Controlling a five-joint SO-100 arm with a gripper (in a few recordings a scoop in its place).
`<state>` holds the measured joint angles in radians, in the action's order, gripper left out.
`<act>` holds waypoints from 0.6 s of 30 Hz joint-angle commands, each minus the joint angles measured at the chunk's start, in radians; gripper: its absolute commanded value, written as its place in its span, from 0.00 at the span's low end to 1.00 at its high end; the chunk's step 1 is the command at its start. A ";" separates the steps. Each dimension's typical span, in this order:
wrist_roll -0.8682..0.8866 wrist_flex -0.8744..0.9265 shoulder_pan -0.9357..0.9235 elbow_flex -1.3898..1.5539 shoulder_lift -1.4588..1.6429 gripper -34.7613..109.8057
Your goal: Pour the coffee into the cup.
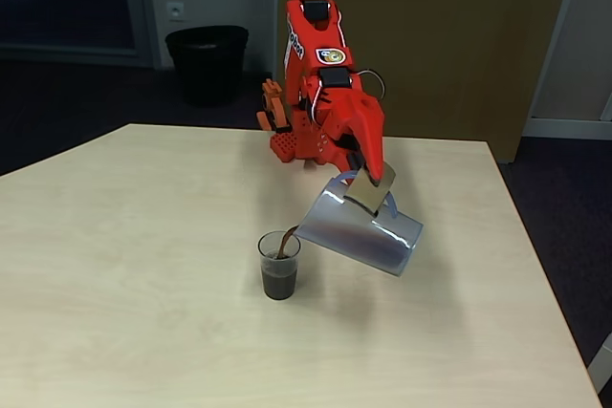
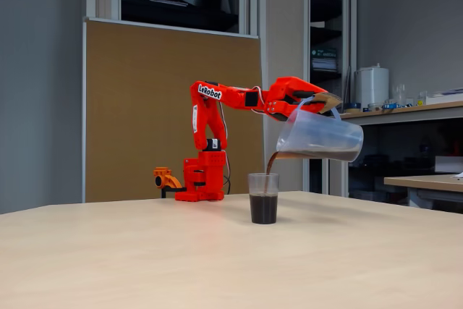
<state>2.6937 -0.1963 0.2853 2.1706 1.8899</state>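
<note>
A small clear cup stands on the wooden table, about half full of dark coffee. Above and to its right in both fixed views, a translucent greyish jug hangs tilted, spout down over the cup's rim. A thin dark stream of coffee runs from the spout into the cup. My red gripper is shut on the jug's flat handle.
The red arm's base stands at the table's far edge. A black bin sits on the floor behind. The table's right edge lies beyond the jug.
</note>
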 commanded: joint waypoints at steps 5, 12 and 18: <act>-0.083 0.021 0.009 -0.017 0.015 0.24; -0.156 0.067 0.025 -0.044 0.005 0.24; -0.215 0.120 0.032 -0.069 0.003 0.24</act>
<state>2.4973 -0.0782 0.3053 2.1614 1.8745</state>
